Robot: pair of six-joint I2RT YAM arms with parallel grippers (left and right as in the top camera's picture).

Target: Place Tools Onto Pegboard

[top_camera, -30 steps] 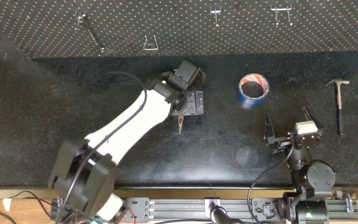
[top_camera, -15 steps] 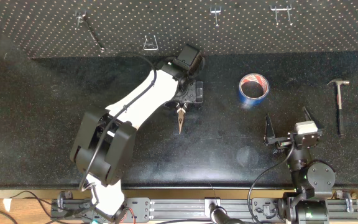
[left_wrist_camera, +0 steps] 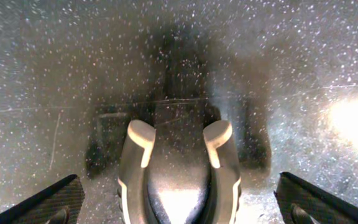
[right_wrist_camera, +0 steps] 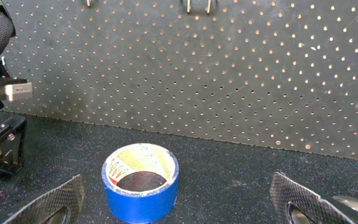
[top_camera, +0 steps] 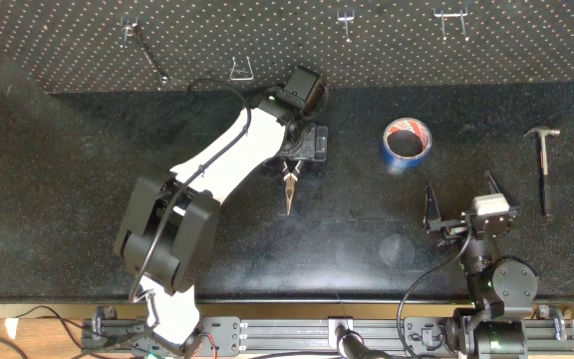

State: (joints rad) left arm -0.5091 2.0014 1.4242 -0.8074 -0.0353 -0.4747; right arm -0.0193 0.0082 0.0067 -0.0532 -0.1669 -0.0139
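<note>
Left hand (left_wrist_camera: 179,186), fingers spread wide and gripping nothing, directly above the metal pliers (top_camera: 289,191) lying on the black speckled tabletop (top_camera: 118,150) near the perforated pegboard (top_camera: 267,30). Right hand (top_camera: 458,194), likewise open, faces the blue tape roll (right_wrist_camera: 140,180); steel-headed hammer (top_camera: 543,170) lies beside it.

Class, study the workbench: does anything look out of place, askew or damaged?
Nothing looks damaged or spilled. The wrench hangs slanted on the pegboard, not straight down. The pliers, tape roll and hammer lie on the table, unhung.
</note>
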